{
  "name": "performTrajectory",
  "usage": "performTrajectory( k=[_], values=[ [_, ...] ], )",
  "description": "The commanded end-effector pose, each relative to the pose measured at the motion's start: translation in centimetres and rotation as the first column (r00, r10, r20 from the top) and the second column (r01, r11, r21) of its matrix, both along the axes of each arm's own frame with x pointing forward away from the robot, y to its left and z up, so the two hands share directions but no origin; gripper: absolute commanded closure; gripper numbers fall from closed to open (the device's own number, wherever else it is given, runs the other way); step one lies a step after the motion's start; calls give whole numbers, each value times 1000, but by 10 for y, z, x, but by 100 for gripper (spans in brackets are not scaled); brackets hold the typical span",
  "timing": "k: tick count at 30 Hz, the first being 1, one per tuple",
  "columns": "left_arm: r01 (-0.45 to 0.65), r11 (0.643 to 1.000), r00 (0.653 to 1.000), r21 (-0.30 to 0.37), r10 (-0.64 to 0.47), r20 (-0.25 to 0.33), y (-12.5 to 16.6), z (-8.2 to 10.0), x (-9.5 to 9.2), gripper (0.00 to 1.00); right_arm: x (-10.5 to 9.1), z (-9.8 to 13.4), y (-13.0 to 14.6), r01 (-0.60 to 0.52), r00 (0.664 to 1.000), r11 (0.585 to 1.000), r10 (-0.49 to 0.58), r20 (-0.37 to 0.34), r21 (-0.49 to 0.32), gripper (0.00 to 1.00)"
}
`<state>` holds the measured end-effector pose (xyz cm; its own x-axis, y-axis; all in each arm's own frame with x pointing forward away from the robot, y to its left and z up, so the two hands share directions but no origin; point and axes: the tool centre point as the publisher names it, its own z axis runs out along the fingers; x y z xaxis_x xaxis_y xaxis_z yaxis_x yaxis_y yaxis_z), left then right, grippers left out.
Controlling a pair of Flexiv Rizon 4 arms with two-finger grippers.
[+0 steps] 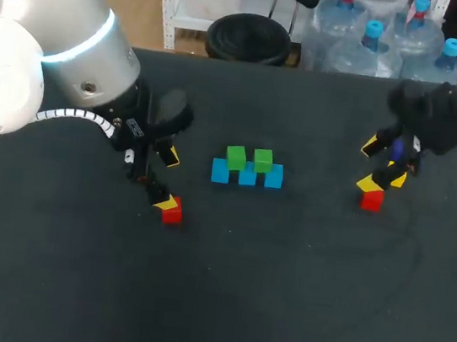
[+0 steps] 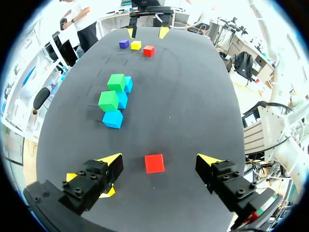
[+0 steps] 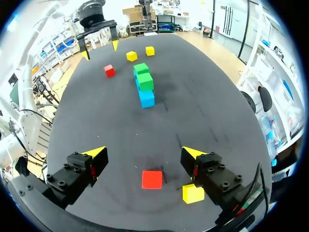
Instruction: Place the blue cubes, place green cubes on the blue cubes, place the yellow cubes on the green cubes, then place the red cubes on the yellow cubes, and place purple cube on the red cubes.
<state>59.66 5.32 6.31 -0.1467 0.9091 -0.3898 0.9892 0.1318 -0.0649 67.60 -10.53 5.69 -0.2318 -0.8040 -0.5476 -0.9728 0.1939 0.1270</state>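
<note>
Three blue cubes [image 1: 247, 176] stand in a row mid-table, with two green cubes [image 1: 235, 157] on top of them. My left gripper [image 1: 161, 180] hangs open over a red cube [image 2: 154, 163], which lies on the cloth between its fingers, untouched. A yellow cube [image 2: 108, 192] peeks from under one finger. My right gripper [image 1: 385, 162] is open above another red cube [image 3: 152, 179], with a yellow cube [image 3: 193, 193] beside one finger. A purple cube [image 2: 124, 44] lies close by, partly hidden in the head view.
The cube stack [image 3: 145, 84] sits between the two arms, well apart from both. A second yellow cube [image 3: 150, 50] lies on the left arm's side. The black table [image 1: 279, 297] has open cloth toward its front edge.
</note>
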Motion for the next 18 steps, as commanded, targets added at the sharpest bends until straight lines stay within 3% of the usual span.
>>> performTrajectory(
  k=[1, 7, 14, 18],
  values=[
    [4, 1000, 1000, -4, -4, 0, 1, 0, 1, 0, 2, -1, -4, -4, 1000, 1000, 4, -4, 11, 0],
    [4, 1000, 1000, -4, -4, 0, 1, 0, 1, 0, 2, -1, -4, -4, 1000, 1000, 4, -4, 11, 0],
    [4, 1000, 997, -11, -3, 75, 15, 28, -2, 0, 2, -1, -4, -4, 1000, 1000, 4, -4, 11, 0],
    [-89, 996, 993, 19, 87, 80, 25, 36, -3, 0, 2, -1, -4, -4, 1000, 1000, 4, -4, 11, 0]
  ],
)
